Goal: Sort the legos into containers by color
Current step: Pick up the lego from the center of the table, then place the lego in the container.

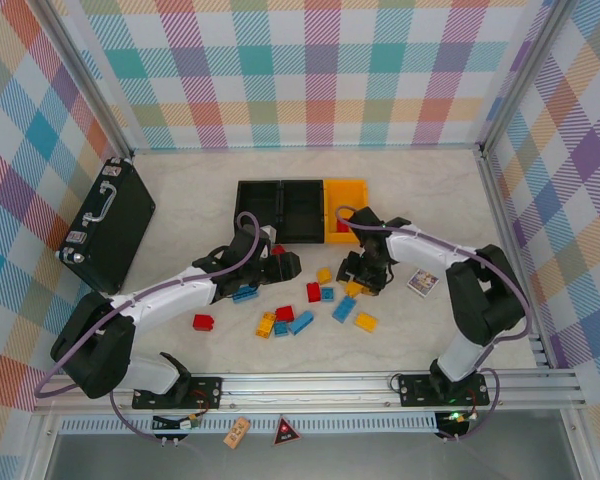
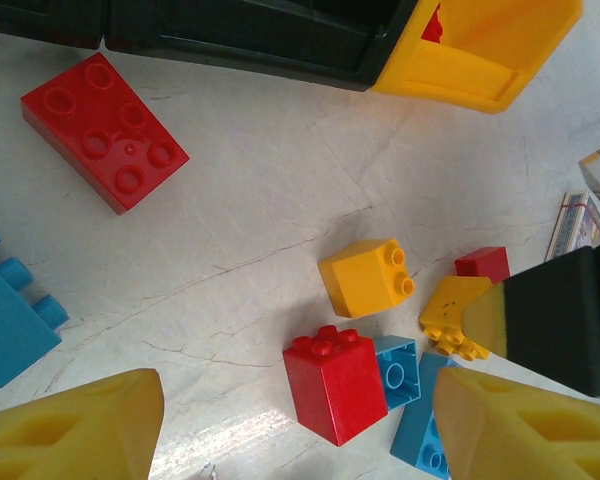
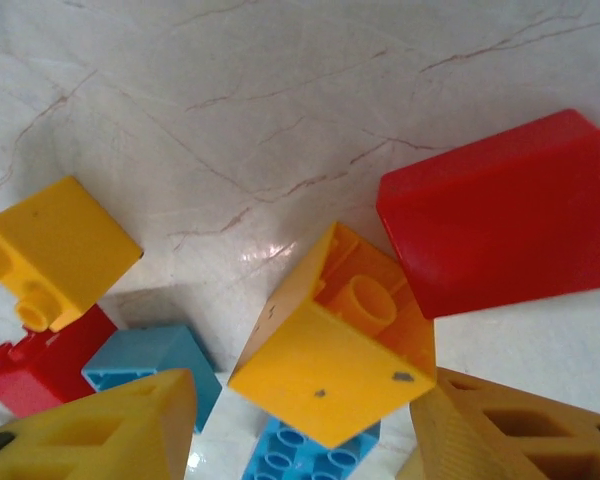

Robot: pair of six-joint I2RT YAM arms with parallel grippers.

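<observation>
Red, blue and yellow legos lie scattered on the white table in front of three containers: two black bins and a yellow one. My left gripper hovers open, and in the left wrist view its jaws stand wide on either side of an upright red lego without touching it. My right gripper is open around a tilted yellow lego. That brick leans against the right finger, with a gap to the left finger.
A black briefcase lies at the left and a small printed card at the right. Something red shows inside the yellow bin. A large red lego and a blue one sit left of my left gripper.
</observation>
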